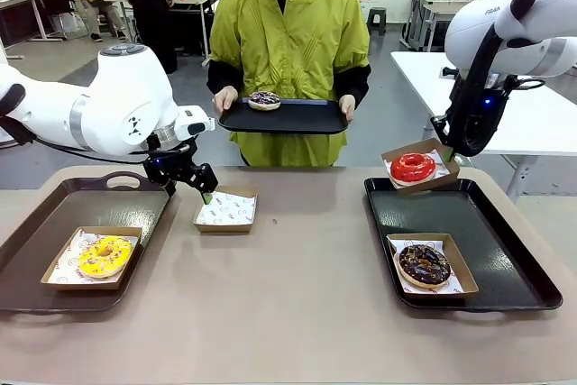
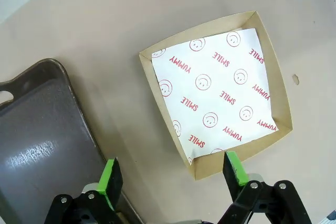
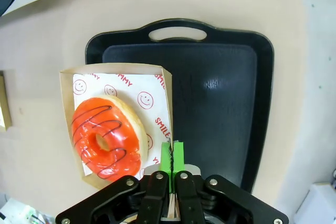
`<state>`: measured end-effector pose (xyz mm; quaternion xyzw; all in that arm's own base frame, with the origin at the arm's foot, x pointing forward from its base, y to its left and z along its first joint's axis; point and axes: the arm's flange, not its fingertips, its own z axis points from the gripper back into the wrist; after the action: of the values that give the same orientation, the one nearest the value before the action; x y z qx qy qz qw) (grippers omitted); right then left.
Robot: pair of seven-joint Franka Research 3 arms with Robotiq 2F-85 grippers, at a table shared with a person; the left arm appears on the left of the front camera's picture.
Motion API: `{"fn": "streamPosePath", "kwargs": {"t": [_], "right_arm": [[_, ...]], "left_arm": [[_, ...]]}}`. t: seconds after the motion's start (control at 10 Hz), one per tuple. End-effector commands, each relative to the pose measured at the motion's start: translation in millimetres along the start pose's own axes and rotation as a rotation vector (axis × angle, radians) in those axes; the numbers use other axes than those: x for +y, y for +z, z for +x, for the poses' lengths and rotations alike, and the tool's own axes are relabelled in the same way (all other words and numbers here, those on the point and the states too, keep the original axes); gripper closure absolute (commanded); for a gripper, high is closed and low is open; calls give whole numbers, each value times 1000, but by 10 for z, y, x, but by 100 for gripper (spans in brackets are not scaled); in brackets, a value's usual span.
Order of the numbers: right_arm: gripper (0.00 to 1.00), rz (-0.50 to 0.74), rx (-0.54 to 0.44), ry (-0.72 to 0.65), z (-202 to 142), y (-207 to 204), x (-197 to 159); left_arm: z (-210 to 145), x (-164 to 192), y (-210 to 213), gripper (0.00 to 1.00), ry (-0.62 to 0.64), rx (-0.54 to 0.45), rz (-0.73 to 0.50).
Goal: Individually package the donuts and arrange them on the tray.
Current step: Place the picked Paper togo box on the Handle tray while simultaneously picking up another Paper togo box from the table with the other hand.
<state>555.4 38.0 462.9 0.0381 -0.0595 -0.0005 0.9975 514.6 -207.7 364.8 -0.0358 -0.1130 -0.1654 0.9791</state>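
Note:
My right gripper [image 1: 447, 154] [image 3: 172, 155] is shut on the rim of a cardboard box [image 3: 118, 76]. The box holds the glossy red donut [image 1: 413, 167] [image 3: 107, 136] and hangs over the far edge of the black tray [image 1: 505, 259] [image 3: 215, 93]. On that tray, the chocolate sprinkled donut [image 1: 425, 264] lies in its own box. My left gripper [image 1: 202, 188] [image 2: 171, 174] is open just above the near corner of an empty paper-lined box [image 1: 225, 210] [image 2: 215, 93]. The yellow donut [image 1: 105, 256] sits boxed on the brown tray [image 1: 54, 223] [image 2: 37, 140]. A purplish sprinkled donut [image 1: 264, 100] rests unboxed on the person's tray.
The person in a yellow-green jacket stands at the far side, holding a small black tray [image 1: 297, 119] in both hands above the table edge. Bare tan tabletop [image 1: 297, 295] lies between the two big trays.

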Motion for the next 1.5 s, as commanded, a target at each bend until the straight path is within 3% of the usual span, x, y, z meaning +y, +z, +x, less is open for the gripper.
{"fn": "streamPosePath", "kwargs": {"t": [0.0, 0.4, 1.0, 1.4], "right_arm": [[99, 1, 0, 1, 11, 20, 6], [99, 0, 0, 0, 0, 0, 0], [99, -13, 106, -6, 68, -466, -24], [99, 25, 100, -8, 89, -598, -324]], "left_arm": [[-3, 21, 28, 0, -8, 4, 12], [-4, 22, -33, 0, 37, 15, -13], [323, -3, -279, 0, 178, 81, -35], [485, 6, -415, 0, 215, 114, -35]]}}
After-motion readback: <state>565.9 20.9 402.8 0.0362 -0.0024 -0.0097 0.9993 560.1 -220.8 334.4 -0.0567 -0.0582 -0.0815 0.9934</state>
